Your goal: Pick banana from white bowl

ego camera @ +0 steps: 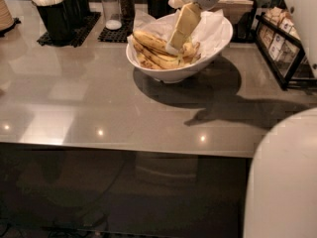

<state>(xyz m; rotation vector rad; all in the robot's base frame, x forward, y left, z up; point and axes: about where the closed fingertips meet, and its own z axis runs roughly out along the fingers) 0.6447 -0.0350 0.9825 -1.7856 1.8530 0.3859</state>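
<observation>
white bowl [163, 73]: glossy white, paper lining [213, 26] white too. bananas [153, 43]: yellow with brown speckling. gripper [173, 43] at 12 o'clock, above the bowl: cream, housing off-white with a dark vent grid. countertop [74, 98]: grey, plain, glossy. cups [54, 19] at 10 o'clock: black. rack [282, 58] at 2 o'clock: black wire. robot body [287, 182] at 4 o'clock: white.

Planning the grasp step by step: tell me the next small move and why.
The tool hovers above the white bowl, its tip still well over the bananas on the paper lining. Probably best to ease it lower onto the nearest one, since none looks lifted off the pile yet.
</observation>
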